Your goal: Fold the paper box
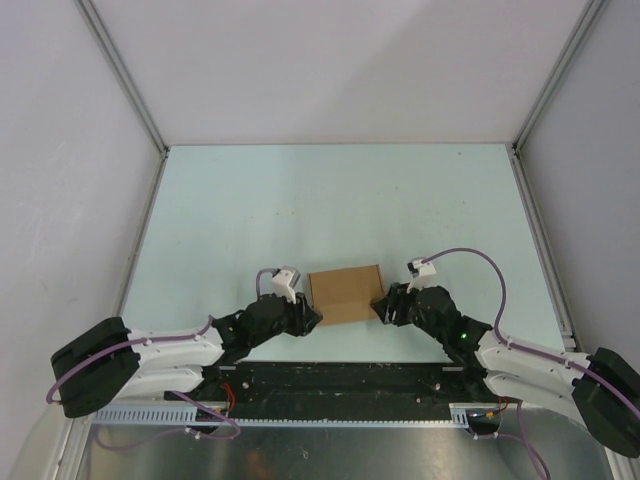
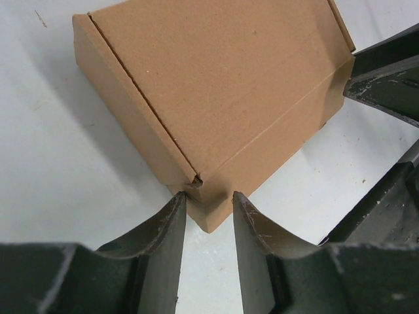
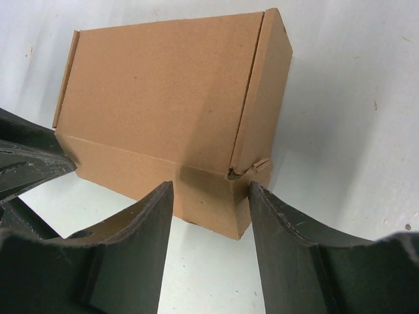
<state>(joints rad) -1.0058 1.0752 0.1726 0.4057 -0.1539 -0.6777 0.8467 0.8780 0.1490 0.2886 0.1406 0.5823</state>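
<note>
Item under inspection: the paper box [image 1: 345,293], lying on the table [image 1: 300,190] near its front edge, about midway between the 2 arms. Its long axis runs left to right across the top view, so each short end faces 1 arm. It lies just ahead of both grippers, 1 near corner to each, and neither arm is the nearer. The left gripper [image 2: 208,199] is partly closed astride the left near corner, with a fingertip against each of the 2 faces that meet there. It appears to have that corner pinched, though the wrist view is too steep to confirm pressure. The right gripper [image 3: 209,188] stands wider, its jaws astride the right near corner. Whether its pads bear on the card cannot be told. Material: plain tan-brown thin card, matt and slightly fibrous, with cut edges showing. Shape: a low rectangular box already standing in 3 dimensions, with a flat top panel, a crease along the near long edge, and narrow flaps turned down at both ends. Defect noted: a small crumple where the flaps meet at each near corner. The table is smooth, pale and unmarked apart from a few specks. Assessment: the next fold likely depends on both near corners being held level, since thin card would buckle or skew under uneven squeeze.
</note>
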